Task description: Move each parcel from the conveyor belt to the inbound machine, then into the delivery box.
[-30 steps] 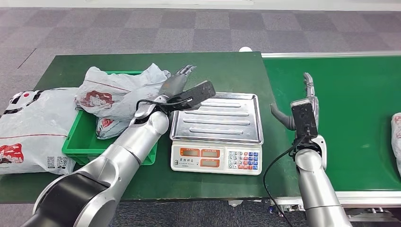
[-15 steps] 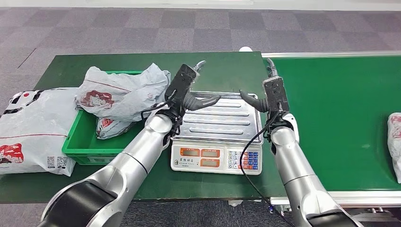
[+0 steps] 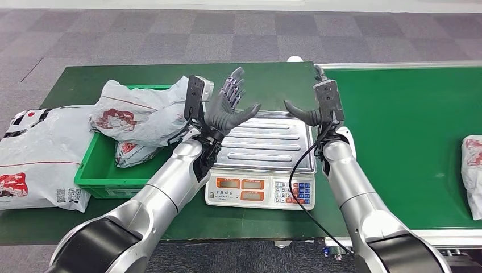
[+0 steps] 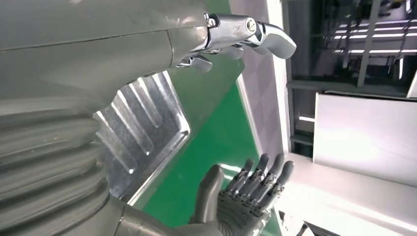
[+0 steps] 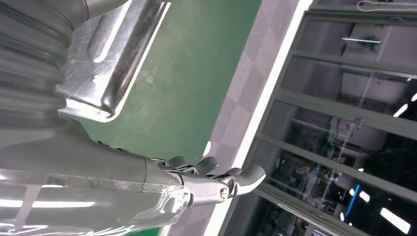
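1. From the head view, the left hand [image 3: 227, 108] is raised over the scale's steel pan [image 3: 267, 151], fingers spread, holding nothing; the right hand [image 3: 310, 114] hovers at the pan's right edge, its fingers hidden by the wrist camera.
2. The left wrist view shows the right hand's fingers [image 4: 255, 184] apart and empty.
3. One parcel [image 3: 473, 170], cut off, lies at the conveyor belt's [image 3: 409, 125] right edge; others fill the green bin [image 3: 91, 170].
4. The left hand has turned upright since a second ago.
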You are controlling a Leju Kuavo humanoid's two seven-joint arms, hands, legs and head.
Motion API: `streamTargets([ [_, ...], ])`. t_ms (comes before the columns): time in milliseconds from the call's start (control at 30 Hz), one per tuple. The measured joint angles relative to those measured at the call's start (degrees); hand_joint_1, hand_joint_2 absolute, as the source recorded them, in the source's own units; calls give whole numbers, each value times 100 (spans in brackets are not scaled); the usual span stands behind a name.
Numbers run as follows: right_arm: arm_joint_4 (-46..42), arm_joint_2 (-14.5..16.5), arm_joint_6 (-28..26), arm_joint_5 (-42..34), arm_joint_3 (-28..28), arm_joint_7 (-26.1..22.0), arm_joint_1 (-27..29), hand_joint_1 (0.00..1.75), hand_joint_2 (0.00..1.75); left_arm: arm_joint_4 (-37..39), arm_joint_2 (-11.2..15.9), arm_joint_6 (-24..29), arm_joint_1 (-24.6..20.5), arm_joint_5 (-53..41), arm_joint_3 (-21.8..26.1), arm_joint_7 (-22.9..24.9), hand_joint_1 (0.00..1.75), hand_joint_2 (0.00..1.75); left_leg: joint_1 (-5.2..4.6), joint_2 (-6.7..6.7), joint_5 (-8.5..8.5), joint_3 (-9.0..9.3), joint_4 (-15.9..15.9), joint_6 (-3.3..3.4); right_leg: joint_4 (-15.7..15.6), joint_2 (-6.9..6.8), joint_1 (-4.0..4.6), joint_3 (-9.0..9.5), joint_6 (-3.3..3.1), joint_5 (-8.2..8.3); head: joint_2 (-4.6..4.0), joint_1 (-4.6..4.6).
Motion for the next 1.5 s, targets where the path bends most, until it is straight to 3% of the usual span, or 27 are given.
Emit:
streamTargets([
  [300, 39, -196, 63, 62, -27, -2, 67, 0, 175, 5, 14, -63, -16, 179, -1, 59, 0, 175, 1, 5, 0, -1, 0, 0, 0, 5, 1, -1, 0, 1, 0, 1],
  [733, 88, -186, 116, 344, 10, -26, 128, 0, 175, 100, 57, 364, -12, -269, -16, -95, 0, 175, 1, 2, 0, -2, -1, 0, 0, 3, 1, -1, -1, 2, 0, 0],
  [1500, 92, -199, 303, 500, 13, -73, 351, 0, 175, 305, 60, 612, -12, -622, -16, -33, 0, 175, 1, 2, 0, -2, -1, 0, 0, 2, 1, -2, -1, 2, 0, 1],
])
